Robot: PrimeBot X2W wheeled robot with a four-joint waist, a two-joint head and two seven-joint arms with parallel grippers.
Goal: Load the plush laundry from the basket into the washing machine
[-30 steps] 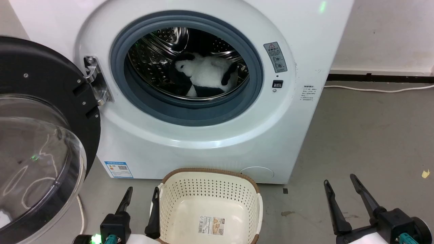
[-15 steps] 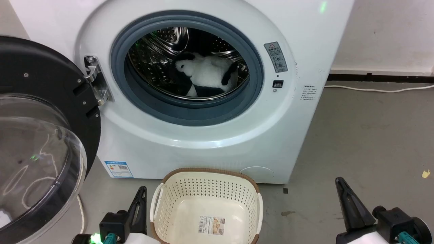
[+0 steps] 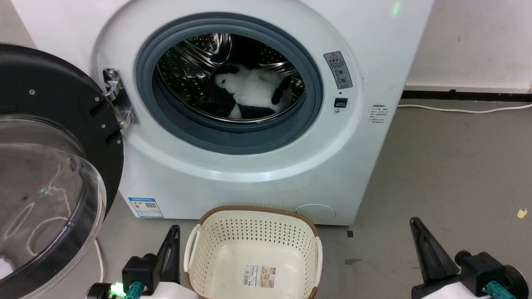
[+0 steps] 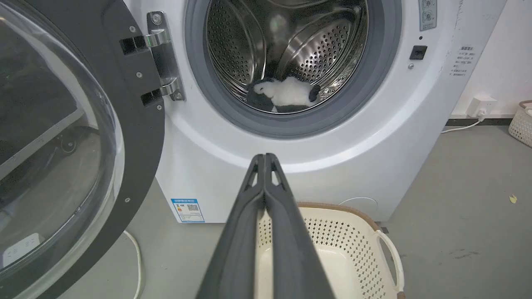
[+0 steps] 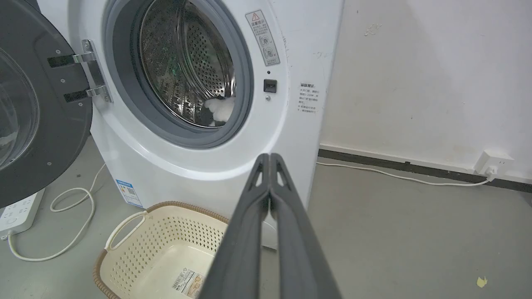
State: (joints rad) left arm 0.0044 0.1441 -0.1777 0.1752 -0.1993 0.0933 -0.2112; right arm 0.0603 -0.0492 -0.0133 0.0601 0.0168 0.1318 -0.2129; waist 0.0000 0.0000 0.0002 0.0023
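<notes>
Head view. Locate the plush laundry (image 3: 253, 89) inside the drum (image 3: 187, 70) of the washing machine (image 3: 249, 174), lying on the drum's lower wall, just behind the grey seal (image 3: 232, 143). Note the basket (image 3: 257, 209) on the floor (image 3: 436, 166) just before the machine's front, paper label (image 3: 258, 276) bare on its inner bottom, no laundry inside. Find the left gripper (image 3: 174, 230) just beside the basket's left rim and the right gripper (image 3: 415, 224) well apart to the basket's right, each pressed together on nothing.

Left wrist view. Confirm the left gripper's fingers (image 4: 251, 207) meeting tip to tip, empty; confirm the plush laundry low in the drum.

Right wrist view. Confirm the right gripper's fingers (image 5: 257, 207) likewise together and empty; spot a white patch of the plush laundry just inside the seal.

Progress. Judge the 1 item loaded, transfer complete. Judge nothing left except, possibly, closing the wide-open door (image 3: 54, 83).
</notes>
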